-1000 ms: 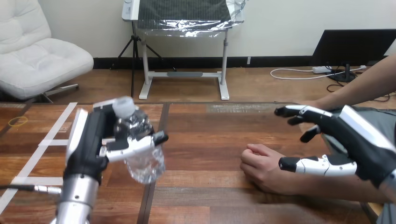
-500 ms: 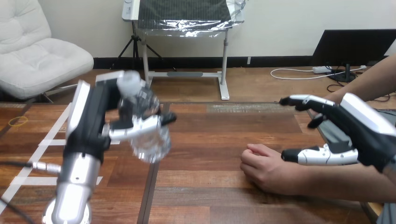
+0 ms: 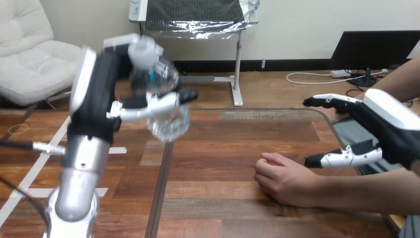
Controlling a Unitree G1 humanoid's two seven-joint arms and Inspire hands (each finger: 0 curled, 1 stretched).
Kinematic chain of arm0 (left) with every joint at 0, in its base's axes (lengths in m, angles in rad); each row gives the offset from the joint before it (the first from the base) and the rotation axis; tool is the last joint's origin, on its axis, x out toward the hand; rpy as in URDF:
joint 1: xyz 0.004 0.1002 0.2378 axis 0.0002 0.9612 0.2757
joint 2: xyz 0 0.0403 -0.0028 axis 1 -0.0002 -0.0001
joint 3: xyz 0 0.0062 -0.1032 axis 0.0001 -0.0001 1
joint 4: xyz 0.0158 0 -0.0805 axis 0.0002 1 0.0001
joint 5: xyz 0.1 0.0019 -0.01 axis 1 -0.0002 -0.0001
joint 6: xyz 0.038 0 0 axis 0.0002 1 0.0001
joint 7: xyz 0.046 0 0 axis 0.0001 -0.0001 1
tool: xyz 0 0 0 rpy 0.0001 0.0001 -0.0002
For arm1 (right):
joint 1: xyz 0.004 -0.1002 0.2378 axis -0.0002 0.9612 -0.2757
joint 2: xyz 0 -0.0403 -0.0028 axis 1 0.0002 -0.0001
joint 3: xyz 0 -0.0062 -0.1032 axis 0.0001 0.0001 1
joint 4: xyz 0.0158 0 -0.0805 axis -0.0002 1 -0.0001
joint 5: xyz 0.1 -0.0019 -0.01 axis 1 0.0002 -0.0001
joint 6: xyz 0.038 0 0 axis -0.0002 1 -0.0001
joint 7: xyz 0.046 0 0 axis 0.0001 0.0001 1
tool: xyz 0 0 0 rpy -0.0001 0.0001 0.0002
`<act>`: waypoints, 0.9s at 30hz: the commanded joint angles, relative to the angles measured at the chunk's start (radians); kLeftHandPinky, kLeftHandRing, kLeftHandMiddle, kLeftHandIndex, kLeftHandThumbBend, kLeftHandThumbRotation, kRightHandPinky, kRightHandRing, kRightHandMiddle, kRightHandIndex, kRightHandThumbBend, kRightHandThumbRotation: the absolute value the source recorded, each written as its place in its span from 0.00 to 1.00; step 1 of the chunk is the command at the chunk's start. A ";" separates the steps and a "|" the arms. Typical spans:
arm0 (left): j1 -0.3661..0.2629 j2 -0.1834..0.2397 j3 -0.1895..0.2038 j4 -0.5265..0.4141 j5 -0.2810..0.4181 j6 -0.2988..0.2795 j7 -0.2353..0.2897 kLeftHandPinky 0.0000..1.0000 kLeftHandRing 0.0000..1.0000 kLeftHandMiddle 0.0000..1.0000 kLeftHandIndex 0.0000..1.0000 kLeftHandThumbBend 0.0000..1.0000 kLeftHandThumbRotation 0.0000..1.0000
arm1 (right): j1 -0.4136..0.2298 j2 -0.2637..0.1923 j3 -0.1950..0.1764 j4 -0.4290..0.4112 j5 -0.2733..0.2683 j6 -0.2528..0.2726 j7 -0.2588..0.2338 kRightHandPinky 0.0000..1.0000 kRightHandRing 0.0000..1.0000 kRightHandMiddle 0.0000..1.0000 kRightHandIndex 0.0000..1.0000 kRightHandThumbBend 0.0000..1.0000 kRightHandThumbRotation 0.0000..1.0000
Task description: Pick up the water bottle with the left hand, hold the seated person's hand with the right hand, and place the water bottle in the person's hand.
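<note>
Left robot hand around water bottle — both high over table

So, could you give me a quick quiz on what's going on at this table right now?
1. True or false: the water bottle stands on the table.
2. The robot's left hand is: A) open and bare; B) curled round the bottle; C) flat on the table.
3. Fill in: the right hand has its fingers ___, not yet round the person's hand.
Key: 1 false; 2 B; 3 open.
</note>
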 commanded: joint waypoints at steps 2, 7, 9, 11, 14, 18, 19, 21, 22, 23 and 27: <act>-0.150 0.025 0.007 -0.106 -0.013 -0.088 0.000 0.22 0.28 0.34 0.35 0.69 0.00 | -0.132 -0.056 0.019 0.070 -0.015 -0.013 -0.002 0.90 0.88 0.87 0.85 0.99 0.47; -0.153 0.023 0.008 -0.098 -0.015 -0.095 -0.002 0.22 0.28 0.34 0.35 0.68 0.00 | -0.150 -0.065 0.038 0.124 -0.011 -0.006 0.025 0.93 0.90 0.89 0.87 1.00 0.49; -0.154 0.022 0.008 -0.095 -0.017 -0.097 -0.003 0.22 0.28 0.34 0.35 0.68 0.00 | -0.157 -0.067 0.044 0.144 -0.006 -0.006 0.034 0.94 0.91 0.90 0.88 1.00 0.51; -0.154 0.021 0.008 -0.094 -0.022 -0.099 -0.006 0.22 0.28 0.34 0.35 0.68 0.00 | -0.167 -0.071 0.055 0.177 -0.008 -0.013 0.038 0.95 0.91 0.90 0.89 1.00 0.53; -0.154 0.020 0.009 -0.091 -0.025 -0.100 -0.008 0.22 0.28 0.34 0.35 0.67 0.00 | -0.179 -0.076 0.069 0.217 -0.011 -0.018 0.046 0.95 0.92 0.91 0.90 1.00 0.58; -0.153 0.018 0.010 -0.089 -0.032 -0.102 -0.012 0.21 0.27 0.34 0.36 0.67 0.00 | -0.192 -0.081 0.085 0.263 -0.016 -0.030 0.048 0.96 0.92 0.91 0.90 1.00 0.61; -0.153 0.018 0.011 -0.089 -0.032 -0.102 -0.012 0.21 0.27 0.34 0.36 0.66 0.00 | -0.195 -0.083 0.091 0.278 -0.023 -0.037 0.044 0.96 0.92 0.91 0.91 1.00 0.61; -0.152 0.018 0.011 -0.091 -0.031 -0.101 -0.012 0.21 0.27 0.34 0.36 0.66 0.00 | -0.200 -0.086 0.099 0.298 -0.029 -0.048 0.037 0.96 0.92 0.91 0.90 1.00 0.62; -0.152 0.018 0.011 -0.092 -0.031 -0.100 -0.012 0.21 0.27 0.34 0.36 0.66 0.00 | -0.203 -0.087 0.106 0.314 -0.036 -0.052 0.034 0.95 0.92 0.91 0.90 1.00 0.62; -0.151 0.017 0.011 -0.093 -0.031 -0.099 -0.012 0.21 0.27 0.34 0.36 0.66 0.00 | -0.206 -0.088 0.110 0.324 -0.039 -0.054 0.031 0.95 0.92 0.91 0.90 1.00 0.63; -0.150 0.017 0.012 -0.097 -0.032 -0.095 -0.014 0.21 0.27 0.34 0.36 0.66 0.00 | -0.215 -0.089 0.123 0.364 -0.050 -0.068 0.025 0.95 0.91 0.90 0.90 1.00 0.63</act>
